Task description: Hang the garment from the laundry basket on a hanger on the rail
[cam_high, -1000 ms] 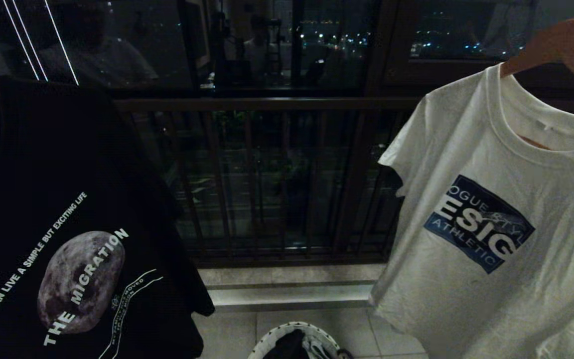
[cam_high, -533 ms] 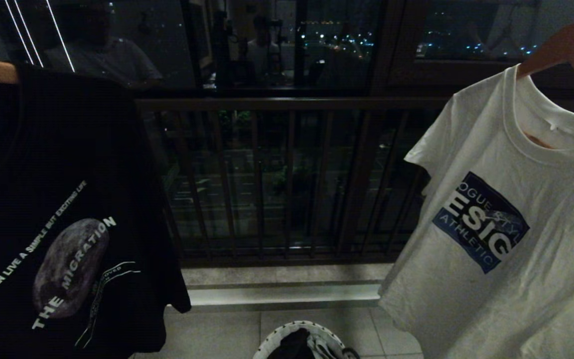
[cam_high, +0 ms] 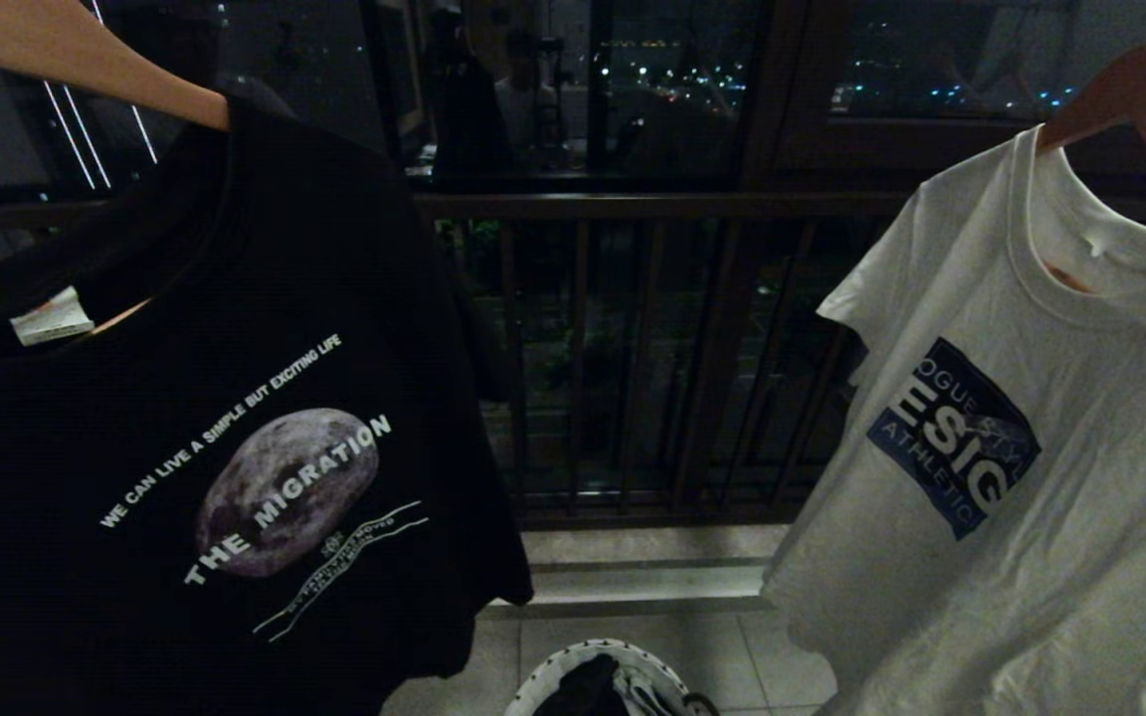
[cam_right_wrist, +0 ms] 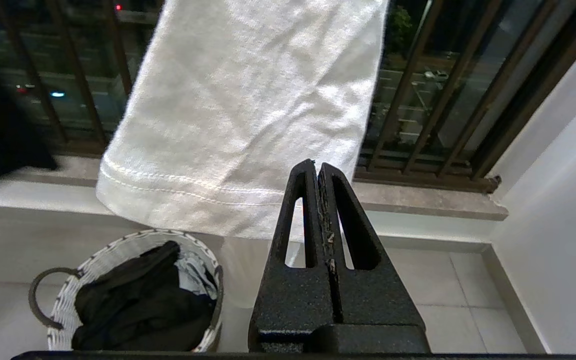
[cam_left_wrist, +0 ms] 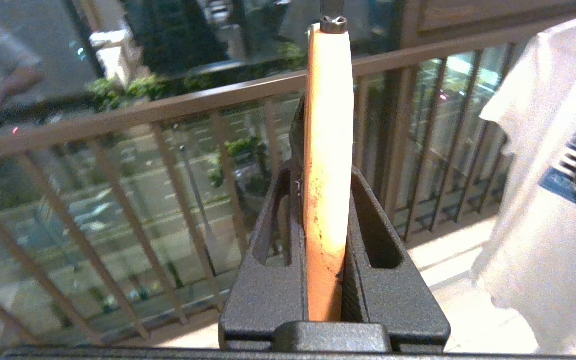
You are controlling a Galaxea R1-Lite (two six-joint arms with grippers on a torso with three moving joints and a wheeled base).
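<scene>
Gripping a wooden hanger (cam_left_wrist: pixel 325 150) edge-on between its fingers, our left gripper (cam_left_wrist: pixel 325 200) is clamped on the wood; the black "THE MIGRATION" T-shirt (cam_high: pixel 235 447) hangs from it on our left. Our right gripper (cam_right_wrist: pixel 318 172) has its fingers pressed together, holding nothing, above the tiled floor (cam_right_wrist: pixel 448 295). We see the laundry basket (cam_right_wrist: pixel 118 250) on the floor below, dark clothing (cam_right_wrist: pixel 138 300) inside, under the hem of a white T-shirt (cam_high: pixel 1011 477) hanging on a second wooden hanger (cam_high: pixel 1140 89) before the balcony railing (cam_high: pixel 633 348).
</scene>
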